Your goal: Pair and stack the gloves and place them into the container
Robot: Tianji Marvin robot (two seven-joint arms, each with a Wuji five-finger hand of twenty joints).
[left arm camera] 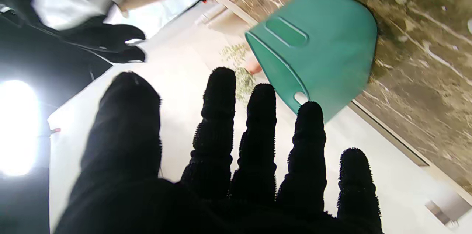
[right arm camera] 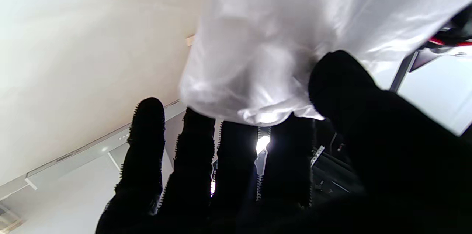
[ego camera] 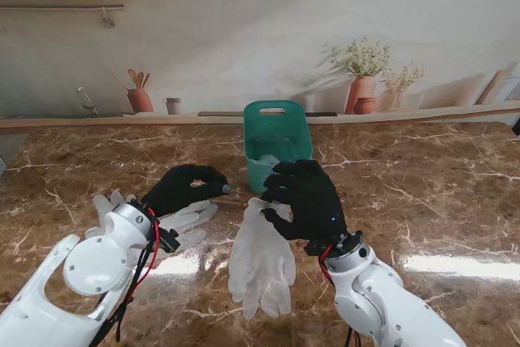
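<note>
The green container (ego camera: pixel 276 137) stands mid-table against the back, with something pale inside; the left wrist view shows its handled side (left arm camera: pixel 317 46). My right hand (ego camera: pixel 305 198) holds the cuff of a white glove (ego camera: pixel 262 259), whose fingers trail toward me over the marble. In the right wrist view the glove (right arm camera: pixel 265 53) is pinched between thumb (right arm camera: pixel 343 79) and fingers. My left hand (ego camera: pixel 185 188) is open, fingers (left arm camera: pixel 215 116) spread, hovering over more white gloves (ego camera: pixel 193 219) lying to the left. Its fingertips point toward the container.
The brown marble table (ego camera: pixel 422 193) ends at a ledge by the wall, where printed plant pots (ego camera: pixel 361 91) show. Glove fingers (ego camera: pixel 106 203) stick out beside my left wrist (ego camera: pixel 134 225). Bright glare spots lie on the marble near me.
</note>
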